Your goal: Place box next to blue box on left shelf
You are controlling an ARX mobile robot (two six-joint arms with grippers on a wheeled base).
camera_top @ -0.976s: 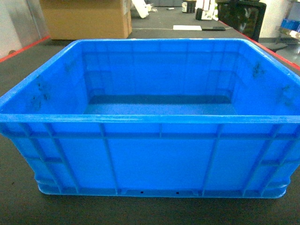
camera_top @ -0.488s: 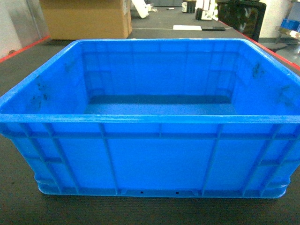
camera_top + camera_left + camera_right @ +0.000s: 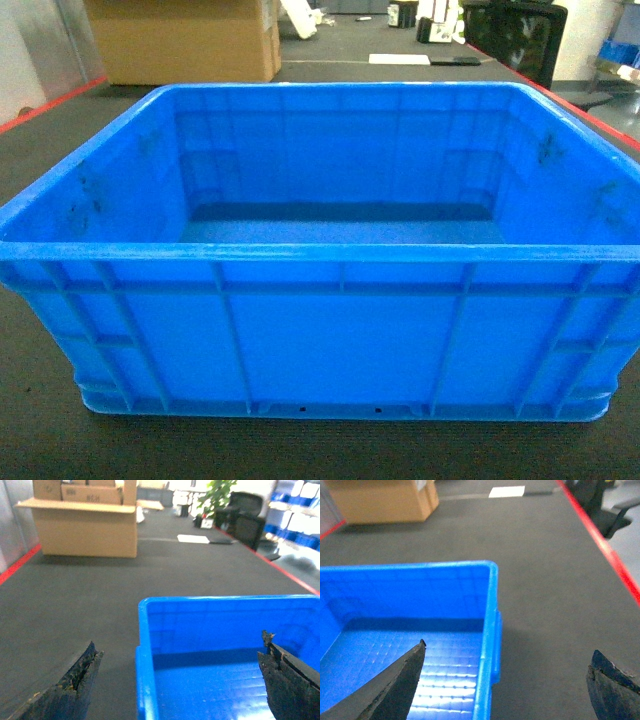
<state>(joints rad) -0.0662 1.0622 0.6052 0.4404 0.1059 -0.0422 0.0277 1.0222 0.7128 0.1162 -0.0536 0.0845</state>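
Note:
The box (image 3: 330, 340), a large bright blue open-top crate with ribbed walls, stands empty on dark grey carpet and fills the head view. My left gripper (image 3: 180, 662) is open, one finger outside and one inside, straddling the box's left wall (image 3: 142, 655). Open too is my right gripper (image 3: 507, 665), which straddles the box's right wall (image 3: 487, 650). Neither gripper touches the box. Neither gripper shows in the head view. The left shelf and the other blue box are out of view.
A big cardboard carton (image 3: 185, 40) stands on the floor behind the box at the left. Red floor lines (image 3: 590, 115) run along both sides of the carpet. A black chair (image 3: 515, 35) and white items (image 3: 412, 58) lie at the far right.

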